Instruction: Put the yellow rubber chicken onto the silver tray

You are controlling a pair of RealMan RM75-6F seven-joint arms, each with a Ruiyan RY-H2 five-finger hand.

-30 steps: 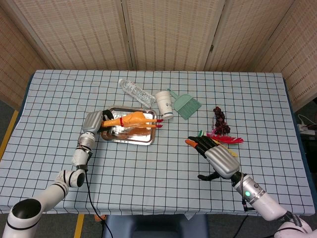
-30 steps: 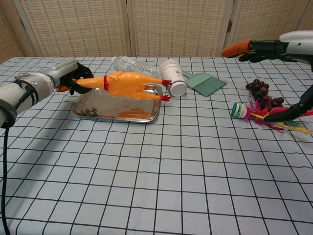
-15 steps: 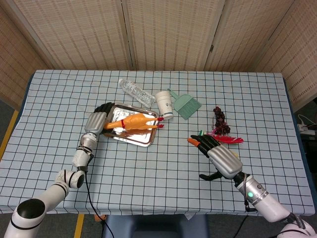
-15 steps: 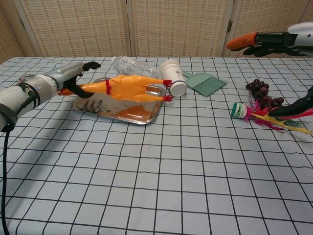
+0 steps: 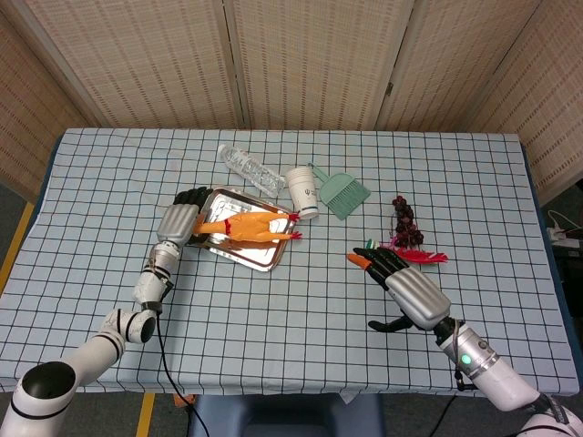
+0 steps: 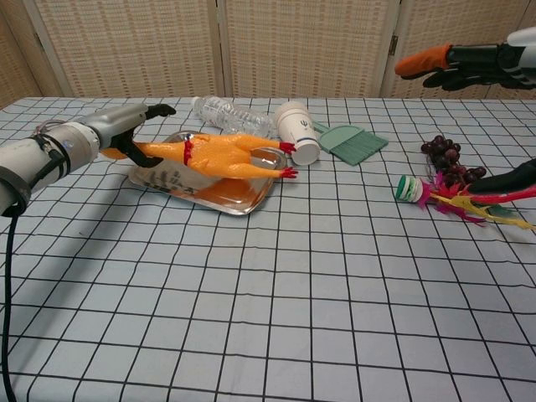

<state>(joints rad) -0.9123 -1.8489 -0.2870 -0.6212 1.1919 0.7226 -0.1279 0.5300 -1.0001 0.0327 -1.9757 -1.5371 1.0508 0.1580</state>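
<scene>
The left hand [image 6: 100, 134] is open beside the head of the yellow rubber chicken [image 6: 222, 156], lying on the silver tray [image 6: 251, 199] left of centre. The right hand [image 5: 405, 282] is spread, empty.

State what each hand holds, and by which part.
Left hand holds nothing, open beside the chicken's head end, over the tray. Right hand holds nothing.

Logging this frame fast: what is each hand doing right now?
Left hand: fingers apart, beside the rubber chicken's head on the silver tray; it grips nothing.
Right hand: open, holding nothing.
</scene>
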